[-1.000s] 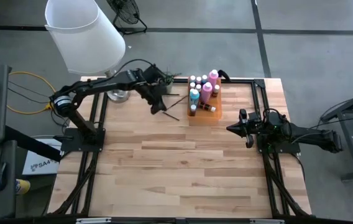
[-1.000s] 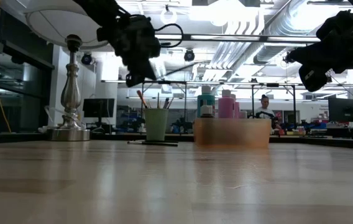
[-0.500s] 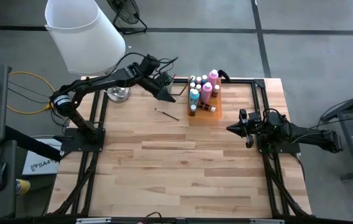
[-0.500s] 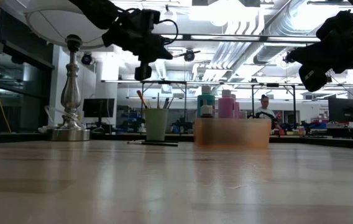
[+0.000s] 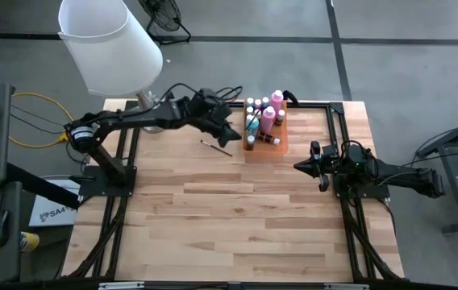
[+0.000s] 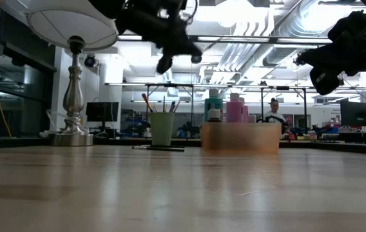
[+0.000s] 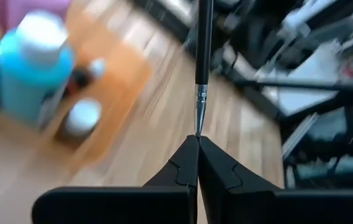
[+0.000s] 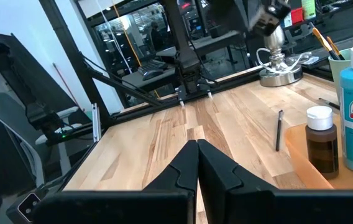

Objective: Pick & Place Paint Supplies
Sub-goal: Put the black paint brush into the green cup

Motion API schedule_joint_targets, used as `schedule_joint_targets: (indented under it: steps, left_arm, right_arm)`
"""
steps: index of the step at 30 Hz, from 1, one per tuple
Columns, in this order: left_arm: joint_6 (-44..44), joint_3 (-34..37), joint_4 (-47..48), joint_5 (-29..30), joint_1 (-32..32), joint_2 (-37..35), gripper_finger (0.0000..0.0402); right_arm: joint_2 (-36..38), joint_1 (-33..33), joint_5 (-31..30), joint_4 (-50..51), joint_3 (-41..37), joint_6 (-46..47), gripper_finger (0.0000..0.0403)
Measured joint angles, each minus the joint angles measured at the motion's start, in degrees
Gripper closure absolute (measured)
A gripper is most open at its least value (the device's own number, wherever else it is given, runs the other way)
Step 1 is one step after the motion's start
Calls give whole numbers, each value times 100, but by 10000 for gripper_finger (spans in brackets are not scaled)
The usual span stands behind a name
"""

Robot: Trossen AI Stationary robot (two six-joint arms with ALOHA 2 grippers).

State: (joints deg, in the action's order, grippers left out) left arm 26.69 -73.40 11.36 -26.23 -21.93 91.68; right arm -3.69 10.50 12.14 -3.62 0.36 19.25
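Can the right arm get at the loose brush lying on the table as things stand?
Probably yes. The brush lies on bare wood left of the orange tray; the right tool is shut and empty, but must skirt the tray.

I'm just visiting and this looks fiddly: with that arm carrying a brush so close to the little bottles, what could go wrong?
1. The left tool pinches the paintbrush only by its tip, so it might swing or slip out.
2. It hangs right beside the crowded paint bottles on the orange tray, so the long handle might knock one over.
3. Another brush lies loose on the table and could get swept.
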Motion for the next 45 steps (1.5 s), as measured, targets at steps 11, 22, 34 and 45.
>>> schedule_joint_targets:
  steps: [11,22,34,45]
  left_arm:
    - [1776,-3,-2475,248,178,326,401]
    - [3712,1,-4760,1233,216,879,401]
    - [3998,1,-3517,2008,27,887,401]
    - [5049,1,-3757,2145,-356,887,401]
  right_arm:
    - [-1,0,0,1,0,1,401]
    - [-2,2,0,0,0,0,401]
    - [-2,0,0,0,0,1,401]
    - [0,2,0,0,0,0,401]
